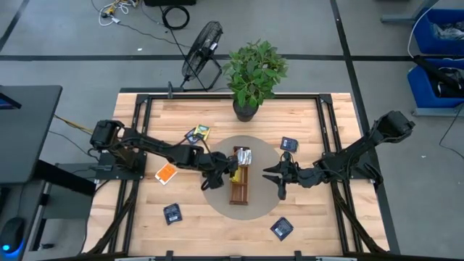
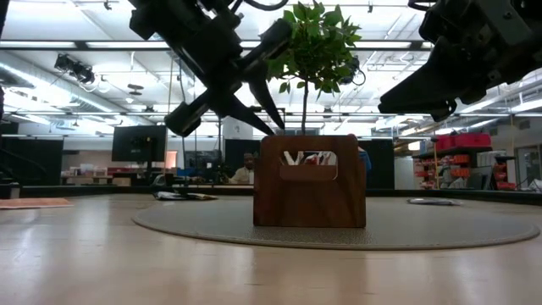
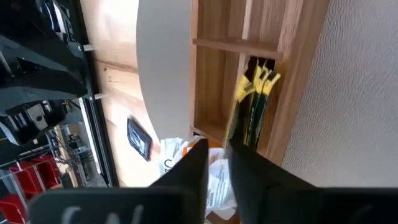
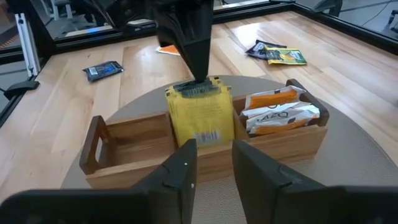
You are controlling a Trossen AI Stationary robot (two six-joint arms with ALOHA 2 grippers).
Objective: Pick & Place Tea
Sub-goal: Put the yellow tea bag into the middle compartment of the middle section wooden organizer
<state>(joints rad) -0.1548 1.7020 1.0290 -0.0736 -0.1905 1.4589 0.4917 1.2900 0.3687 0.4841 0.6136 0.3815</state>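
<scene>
The wooden tray is warm brown, on a grey round mat over a pale wood worktop. Yellow sachets stand inside beside orange-and-white ones; loose navy sachets lie around.

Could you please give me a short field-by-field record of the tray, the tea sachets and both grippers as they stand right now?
tray: wooden tray on the round mat, three compartments
middle compartment: yellow sachets standing upright
end compartment: orange and white sachets
other end compartment: empty
loose on table: orange sachet, dark sachets
left gripper: directly above the yellow sachets, fingers slightly apart
right gripper: beside the tray, empty, fingers apart
</scene>
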